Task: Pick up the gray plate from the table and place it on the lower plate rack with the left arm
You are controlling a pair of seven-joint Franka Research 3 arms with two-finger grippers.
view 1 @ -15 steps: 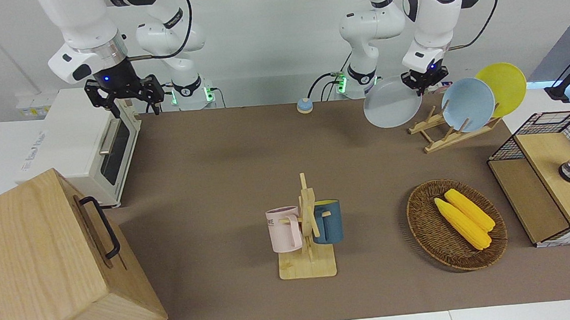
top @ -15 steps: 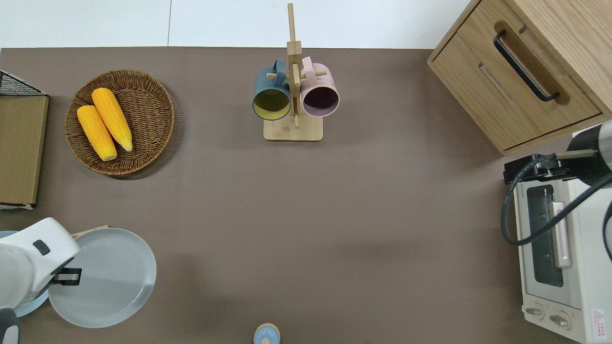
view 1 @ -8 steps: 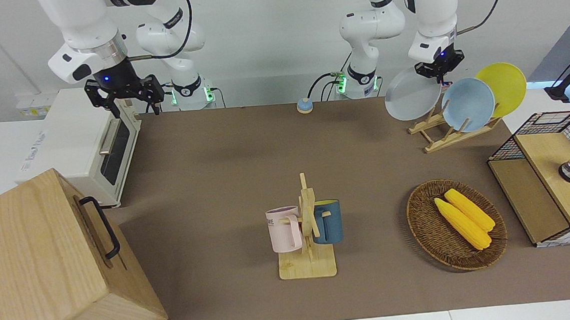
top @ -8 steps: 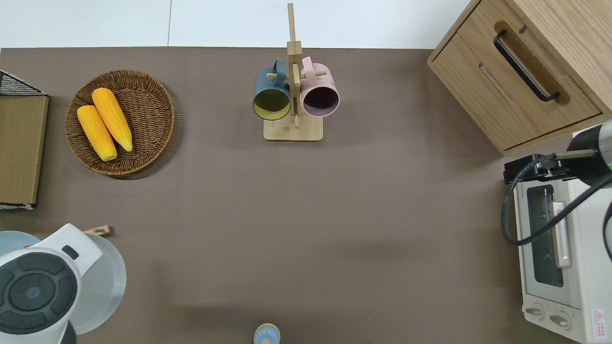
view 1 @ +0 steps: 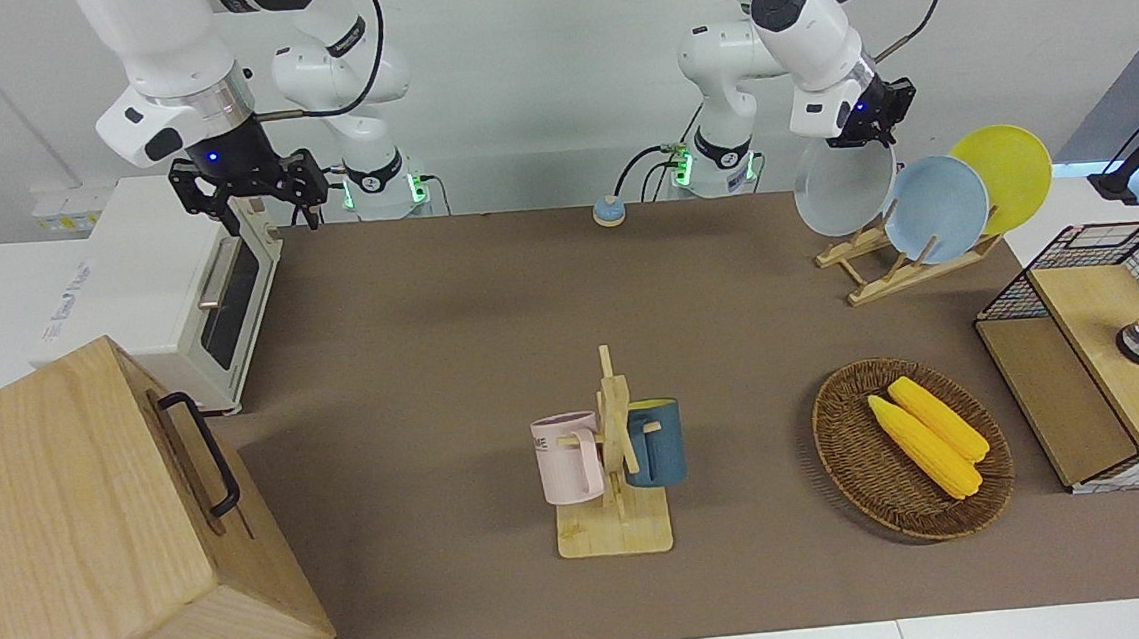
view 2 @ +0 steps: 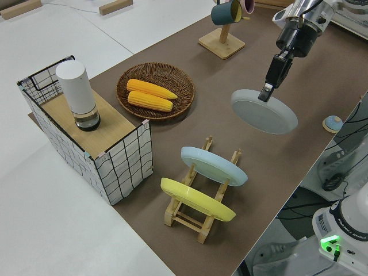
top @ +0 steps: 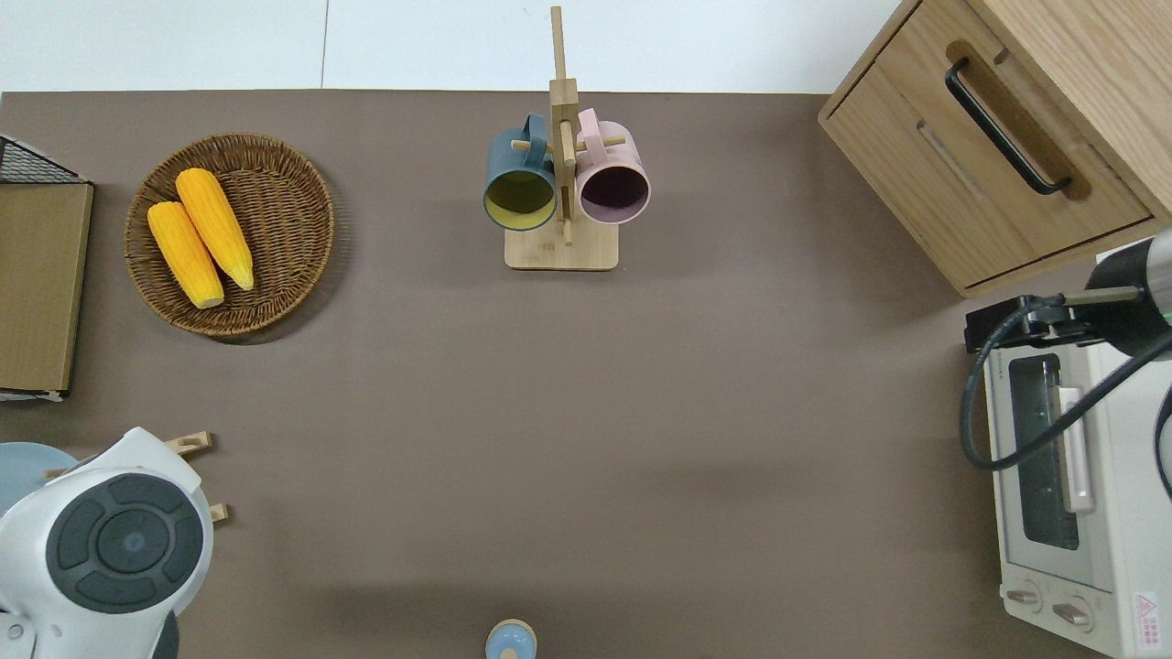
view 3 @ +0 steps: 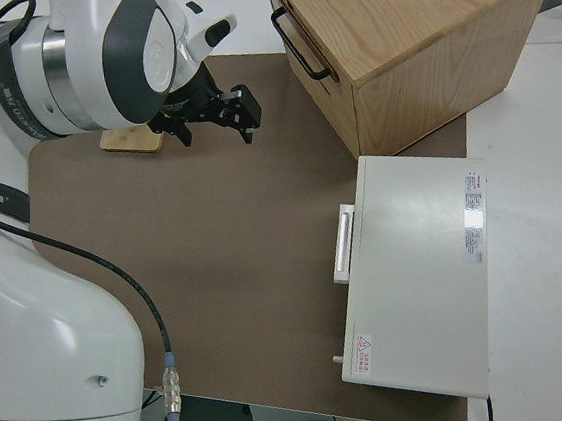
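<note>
**Desk:** What is the left arm doing in this shot?

**Photographer:** The left gripper (view 2: 268, 87) is gripping the gray plate (view 2: 264, 111) by its rim, its fingers closed on the edge. The plate is hanging in the air, tilted, close to the lower plate rack (view 2: 198, 201) at the left arm's end of the table (view 1: 428, 299). Seen from the front, the plate (view 1: 843, 187) is sitting just beside the light blue plate (view 1: 935, 209), on the side toward the right arm's end.

**Desk:** Is it touching the rack?

**Photographer:** I cannot tell. From the side it is showing clear of the wood; from the front its lower edge is overlapping the rack's pegs (view 1: 860, 239).

**Desk:** What is already standing in the rack?

**Photographer:** The light blue plate (view 2: 213, 165) and the yellow plate (view 2: 196, 199) are leaning in its slots, the yellow one toward the table's end.

**Desk:** And the other arm?

**Photographer:** It is parked, the right gripper (view 1: 249, 186) showing its fingers spread apart and carrying nothing.

**Desk:** Anything else worth naming?

**Photographer:** A wicker basket (view 1: 845, 461) is holding two corn cobs (view 1: 929, 440), farther from the robots than the rack. A mug stand (view 1: 616, 477) is carrying a pink mug (view 1: 567, 458) and a dark blue mug (view 1: 656, 442) near mid-table.
</note>
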